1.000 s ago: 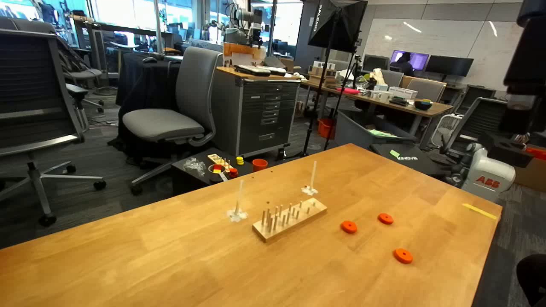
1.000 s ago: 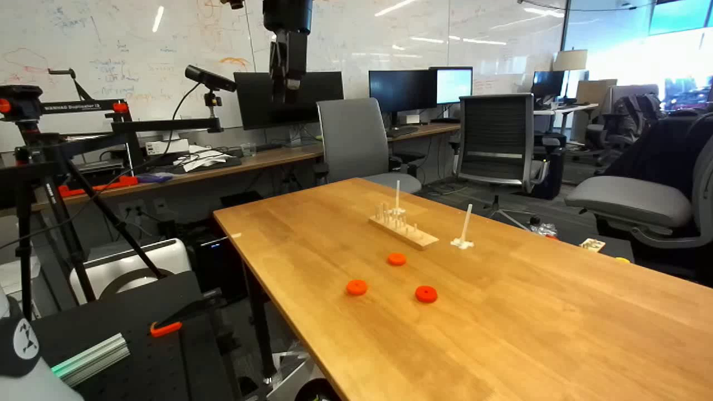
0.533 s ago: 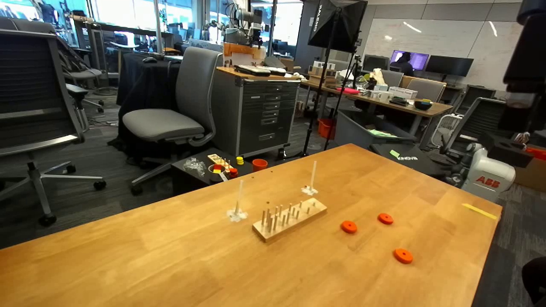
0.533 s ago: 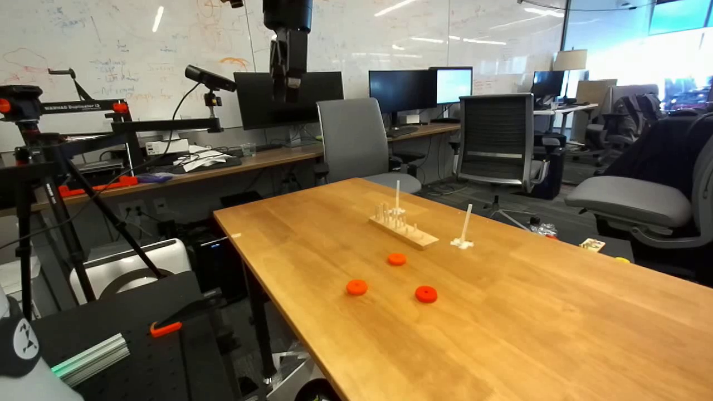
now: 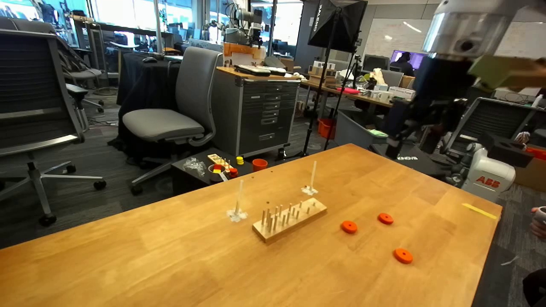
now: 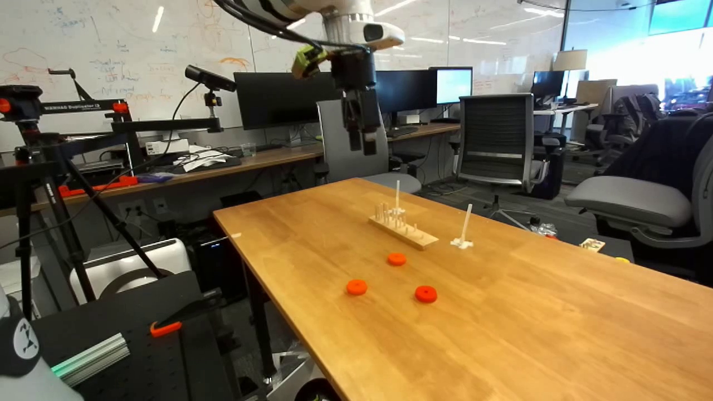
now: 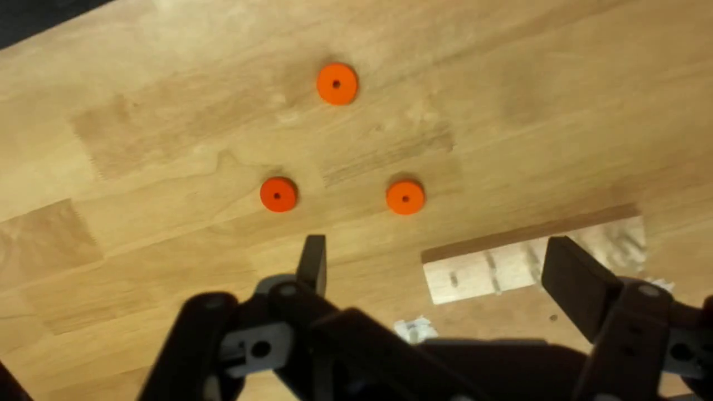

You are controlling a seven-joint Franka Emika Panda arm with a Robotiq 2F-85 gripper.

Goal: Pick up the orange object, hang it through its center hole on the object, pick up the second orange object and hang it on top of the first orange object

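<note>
Three flat orange discs, each with a small centre hole, lie apart on the wooden table: one [image 7: 336,83] toward the top of the wrist view, a redder one [image 7: 278,194] on the left and one [image 7: 405,197] nearest the rack. The object, a pale wooden rack [image 5: 316,205] with thin upright pegs of differing heights, stands beside them with nothing orange on it. In the wrist view my gripper [image 7: 437,242] is wide open, its right finger covering part of the rack. In an exterior view the gripper [image 6: 362,146] hangs well above the table, pointing down, holding nothing.
Two thin standalone uprights, one [image 5: 239,196] and another [image 5: 313,177], rise from taped feet behind the rack. Yellow tape [image 5: 479,211] lies near the table's edge. A white ABB arm [image 5: 490,172] and a light stand [image 5: 315,98] stand beyond the table.
My arm has swung in over the table, with the gripper now lower and further into both exterior views. The discs and rack have not moved, and the jaws remain open.
</note>
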